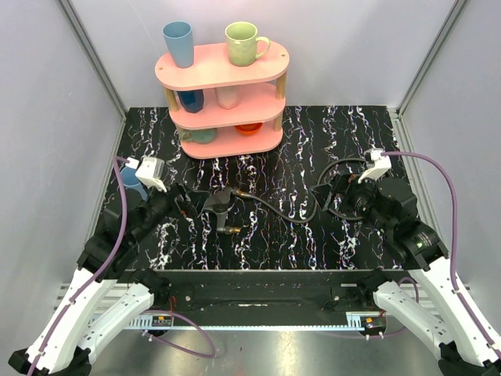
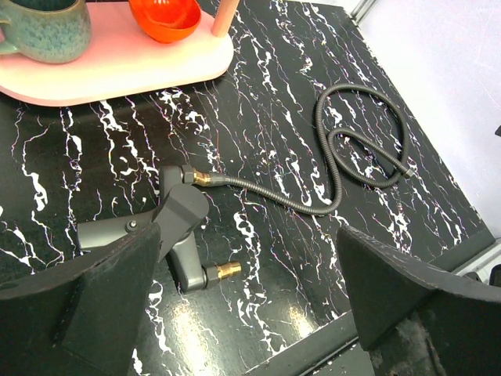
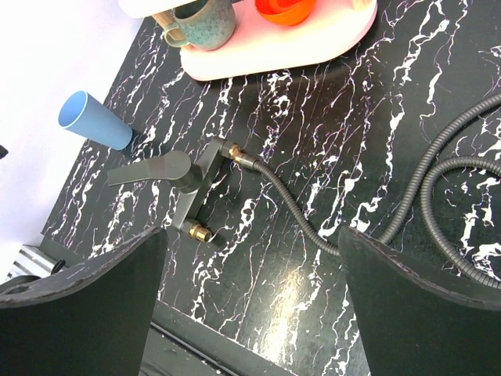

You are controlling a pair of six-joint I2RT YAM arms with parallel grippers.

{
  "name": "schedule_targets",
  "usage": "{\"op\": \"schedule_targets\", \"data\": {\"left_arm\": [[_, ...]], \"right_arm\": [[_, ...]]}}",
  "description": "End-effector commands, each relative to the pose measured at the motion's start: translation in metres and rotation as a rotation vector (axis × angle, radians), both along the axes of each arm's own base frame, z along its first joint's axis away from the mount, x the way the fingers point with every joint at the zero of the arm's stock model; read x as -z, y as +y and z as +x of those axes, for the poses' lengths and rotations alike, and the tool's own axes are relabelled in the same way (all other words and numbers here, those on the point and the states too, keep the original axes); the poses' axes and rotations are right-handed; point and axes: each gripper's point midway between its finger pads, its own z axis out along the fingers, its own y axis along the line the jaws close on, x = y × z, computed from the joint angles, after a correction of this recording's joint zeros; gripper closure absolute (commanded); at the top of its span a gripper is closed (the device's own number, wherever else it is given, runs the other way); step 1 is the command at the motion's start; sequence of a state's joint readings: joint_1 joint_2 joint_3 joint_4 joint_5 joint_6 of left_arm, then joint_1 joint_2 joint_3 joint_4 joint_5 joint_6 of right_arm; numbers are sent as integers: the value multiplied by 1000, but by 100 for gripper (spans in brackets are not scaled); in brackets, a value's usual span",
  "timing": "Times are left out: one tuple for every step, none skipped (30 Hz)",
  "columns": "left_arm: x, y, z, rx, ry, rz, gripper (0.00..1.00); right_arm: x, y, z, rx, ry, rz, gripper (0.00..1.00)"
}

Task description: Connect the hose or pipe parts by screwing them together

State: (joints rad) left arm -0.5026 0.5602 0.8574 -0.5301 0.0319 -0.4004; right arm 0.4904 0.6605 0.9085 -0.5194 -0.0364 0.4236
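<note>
Nozzle [image 2: 178, 223] just ahead of left hand [image 2: 249, 262]

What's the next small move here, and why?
Probably lower the left gripper onto the grey nozzle piece to steady it. That gripper and the right gripper are open and empty; the piece lies just ahead of the left one, the hose end at its brass fitting, whether threaded I cannot tell.

Dark-grey tap fitting [image 2: 184, 215] with a lever handle lies on its side left of centre on the table [image 2: 266, 86]. One brass connector [image 2: 227, 271] faces right, bare. The black flexible hose [image 2: 297, 205] meets the other brass end, then loops toward the right edge.
</note>
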Motion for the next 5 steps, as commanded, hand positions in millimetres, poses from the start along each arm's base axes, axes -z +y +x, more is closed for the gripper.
{"op": "schedule_targets", "data": {"left_arm": [[-27, -1, -3, 9, -63, -44, 1], [-28, 0, -3, 6, -65, -43, 1], [-28, 0, -2, 5, -67, -43, 1], [-28, 0, -3, 5, -68, -42, 1], [-28, 0, -3, 5, -68, -40, 1]], "right_arm": [[-14, -4, 2, 20, -52, 17, 0], [-15, -4, 2, 22, -56, 19, 0], [-13, -4, 3, 20, -52, 17, 0], [-13, -3, 2, 19, -49, 16, 0], [-12, -2, 3, 14, -49, 15, 0]]}}
